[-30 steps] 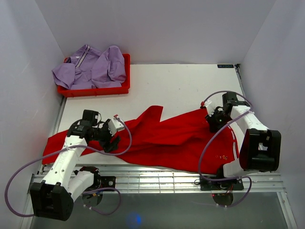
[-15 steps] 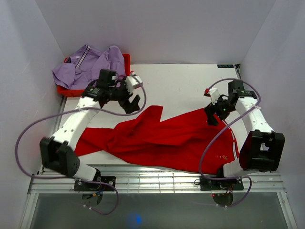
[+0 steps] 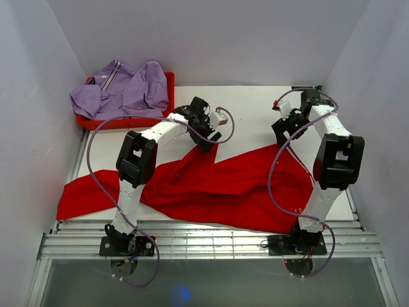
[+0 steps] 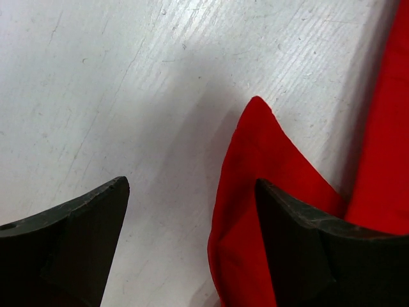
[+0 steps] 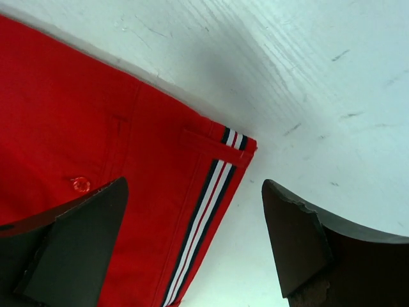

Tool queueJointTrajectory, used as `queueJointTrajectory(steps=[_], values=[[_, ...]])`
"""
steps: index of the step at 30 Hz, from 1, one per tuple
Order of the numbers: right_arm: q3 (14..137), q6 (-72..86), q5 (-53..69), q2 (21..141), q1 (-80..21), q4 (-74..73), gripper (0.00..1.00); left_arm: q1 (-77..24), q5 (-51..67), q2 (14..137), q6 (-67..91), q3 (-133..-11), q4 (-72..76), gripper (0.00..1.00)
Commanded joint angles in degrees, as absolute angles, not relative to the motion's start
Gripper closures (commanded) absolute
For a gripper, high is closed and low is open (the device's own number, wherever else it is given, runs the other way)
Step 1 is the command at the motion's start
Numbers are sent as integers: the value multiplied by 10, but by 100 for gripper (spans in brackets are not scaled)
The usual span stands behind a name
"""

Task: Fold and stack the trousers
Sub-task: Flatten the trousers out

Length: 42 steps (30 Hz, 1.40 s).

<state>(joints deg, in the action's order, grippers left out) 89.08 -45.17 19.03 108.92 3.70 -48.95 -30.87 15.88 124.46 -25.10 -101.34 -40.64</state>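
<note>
Left gripper and right gripper both stand with jaws wide apart and nothing clamped between them, each poised low over the far edge of the red trousers on the white table.

The trousers lie unfolded and rumpled across the near half of the table. One leg trails off to the left near corner, and the waist end sits at the right, beside the right arm. A pointed peak of cloth juts toward the far side at the table's middle. In the left wrist view that peak rises in the gap of the left gripper, with the right-hand finger over red fabric and the other finger over bare tabletop.

In the right wrist view, the open right gripper frames a corner of the trousers, where a navy, white and red stripe runs along the edge (a small red button sits nearby).

At the far left corner a red bin holds a crumpled lilac garment, well apart from the trousers.
</note>
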Motion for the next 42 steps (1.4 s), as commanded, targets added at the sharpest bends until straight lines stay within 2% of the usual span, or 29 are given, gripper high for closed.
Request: queueJointTrajectory(steps=[1,4,5,7,9,11,12,13,15,16,17,19,23,26,29,32,36,38,42], values=[[911,-500,184,1109,22,-478,9,-313,121,1236,-259,-1052,-424,15],[886,-526,164,1122,0,-450,11,-312,110,1230,-254,-1047,-425,42],[871,-533,162,1128,1,-443,12,-311,107,1217,-248,-1045,-424,59],[857,-544,156,1131,-25,-438,15,-302,105,1193,-221,-1035,-424,78],[834,-549,144,1132,-30,-421,18,-282,103,1144,-188,-1016,-421,92],[819,-559,135,1133,-34,-410,28,-263,106,1105,-169,-998,-425,98],[809,-562,128,1134,-35,-401,33,-237,105,1065,-157,-987,-426,100],[804,-563,121,1135,-36,-396,45,-219,107,1045,-133,-967,-431,100],[794,-568,106,1137,-35,-385,60,-157,117,1005,-106,-948,-437,100],[791,-569,101,1137,-36,-381,82,-132,119,963,-79,-923,-437,100],[790,-561,93,1135,-34,-374,92,-111,120,942,-70,-912,-439,100],[795,-548,80,1125,-26,-366,92,-48,110,874,-55,-884,-434,100],[798,-526,72,1059,16,-337,92,9,18,775,-18,-814,-428,100],[816,-503,57,1027,57,-307,92,36,-100,741,23,-788,-442,100],[836,-482,34,1020,97,-268,92,81,-125,737,47,-778,-442,100],[853,-464,11,1036,120,-245,92,143,-108,749,91,-778,-439,100],[854,-456,21,1057,127,-250,92,242,66,775,119,-793,-428,100],[848,-454,34,1064,125,-254,92,252,137,773,120,-794,-420,100],[884,-437,51,1093,119,-311,92,254,154,752,135,-799,-413,100]])
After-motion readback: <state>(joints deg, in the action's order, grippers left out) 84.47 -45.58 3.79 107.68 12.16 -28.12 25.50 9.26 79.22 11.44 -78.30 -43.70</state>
